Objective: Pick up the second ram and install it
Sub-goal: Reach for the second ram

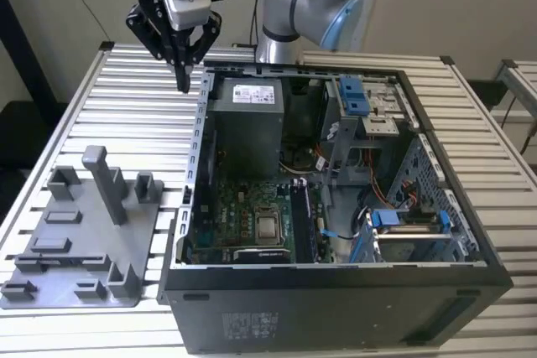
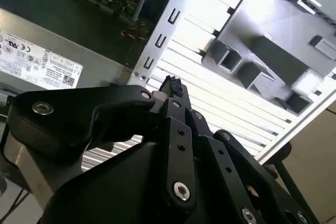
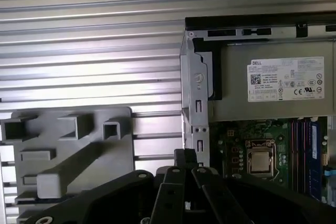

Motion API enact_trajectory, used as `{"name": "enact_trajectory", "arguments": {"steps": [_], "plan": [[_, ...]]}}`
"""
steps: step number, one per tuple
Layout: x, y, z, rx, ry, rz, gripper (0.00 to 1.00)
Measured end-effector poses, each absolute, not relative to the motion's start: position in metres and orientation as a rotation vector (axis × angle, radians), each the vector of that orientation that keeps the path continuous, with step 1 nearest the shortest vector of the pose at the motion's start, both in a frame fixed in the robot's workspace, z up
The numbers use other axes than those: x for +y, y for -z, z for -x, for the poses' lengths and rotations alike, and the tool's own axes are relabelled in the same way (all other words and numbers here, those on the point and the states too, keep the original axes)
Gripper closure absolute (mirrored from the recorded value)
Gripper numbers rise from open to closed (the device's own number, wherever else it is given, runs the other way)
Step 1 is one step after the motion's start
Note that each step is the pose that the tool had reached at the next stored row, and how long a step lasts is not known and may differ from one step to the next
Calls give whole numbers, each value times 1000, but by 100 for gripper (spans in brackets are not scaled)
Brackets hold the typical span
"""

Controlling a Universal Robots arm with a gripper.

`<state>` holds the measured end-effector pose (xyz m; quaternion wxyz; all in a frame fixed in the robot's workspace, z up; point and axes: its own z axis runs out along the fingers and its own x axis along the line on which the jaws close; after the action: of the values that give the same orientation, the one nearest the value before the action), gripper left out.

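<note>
1. Exterior view: the end effector (image 1: 183, 80), fingers drawn narrow and empty, is seen poised above the table (image 1: 126, 94) just outside the computer case (image 1: 336, 308).
2. Second wrist view: the grey fixture tray (image 2: 262, 45) is shown nearby.
3. First wrist view: a dark stick, seemingly the second ram (image 3: 300, 150), is glimpsed in the motherboard slots. A square, mid-length grip is judged safest.

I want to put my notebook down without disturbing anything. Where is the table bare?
The slatted metal table is bare behind the grey plastic fixture tray, beside the open black computer case, though the black gripper hangs above that patch. A narrow strip runs on the exterior view's right of the case. Inside the case is crowded.
</note>
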<state>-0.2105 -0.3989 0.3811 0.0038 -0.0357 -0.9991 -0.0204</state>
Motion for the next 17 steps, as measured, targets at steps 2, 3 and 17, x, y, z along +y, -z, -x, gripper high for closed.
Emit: {"name": "enact_trajectory", "arguments": {"steps": [2, 3, 17], "plan": [[-399, -380, 217, -3128, 63, 112, 89], [-399, -380, 220, -3124, 63, 112, 89], [-399, -376, 254, -3091, 60, 112, 89]]}}
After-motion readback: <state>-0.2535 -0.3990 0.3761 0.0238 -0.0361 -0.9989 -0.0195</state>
